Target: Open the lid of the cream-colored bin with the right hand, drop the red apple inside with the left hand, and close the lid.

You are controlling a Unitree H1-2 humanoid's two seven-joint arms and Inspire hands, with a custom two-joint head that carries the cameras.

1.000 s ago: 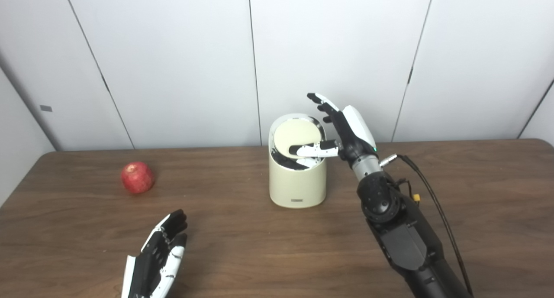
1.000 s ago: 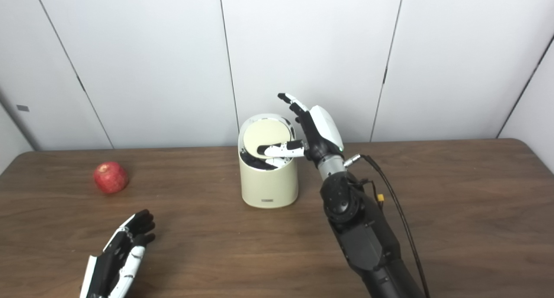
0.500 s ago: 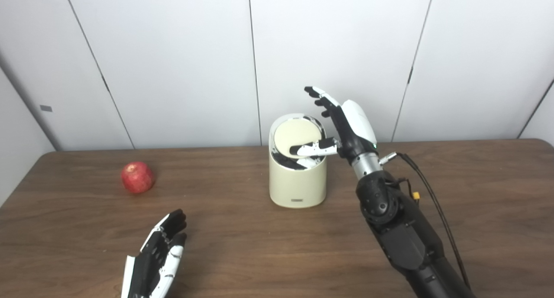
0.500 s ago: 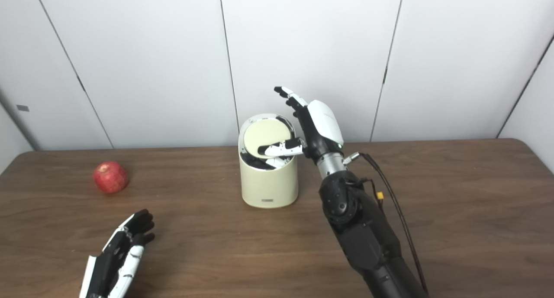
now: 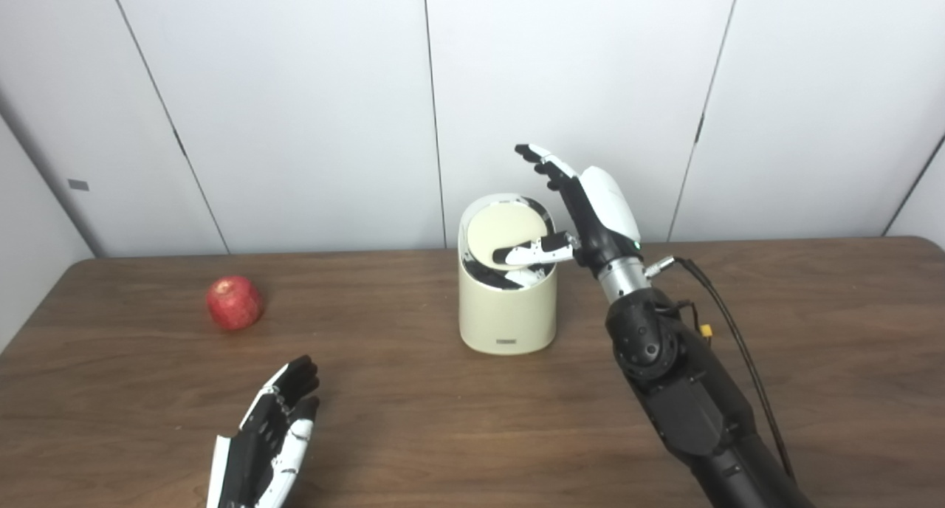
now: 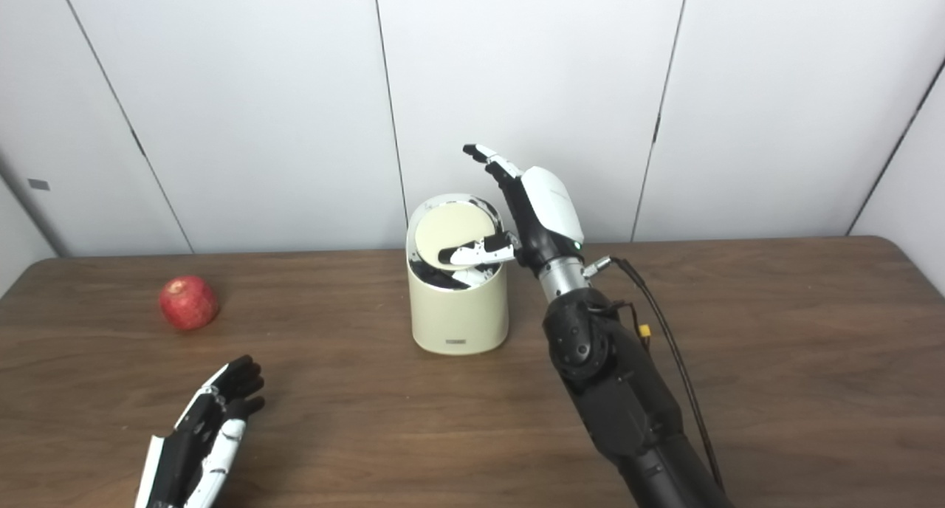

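Observation:
The cream-colored bin (image 5: 507,312) stands on the brown table near the middle. Its round lid (image 5: 505,235) is shut, and a dark gloss shows at the front of the rim. My right hand (image 5: 583,213) is open beside the bin's right side, fingers raised and apart, with the thumb (image 5: 533,254) lying across the front of the lid. The red apple (image 5: 235,302) sits on the table far to the left. My left hand (image 5: 269,434) rests open and empty at the front left, well short of the apple.
The brown wooden table (image 5: 812,360) stretches to both sides, with bare wood between the apple and the bin. White wall panels (image 5: 295,109) stand right behind the table. A black cable (image 5: 727,331) runs along my right forearm.
My right hand has risen slightly and shifted left toward the bin, thumb still on the lid. The left hand, apple and bin have not moved.

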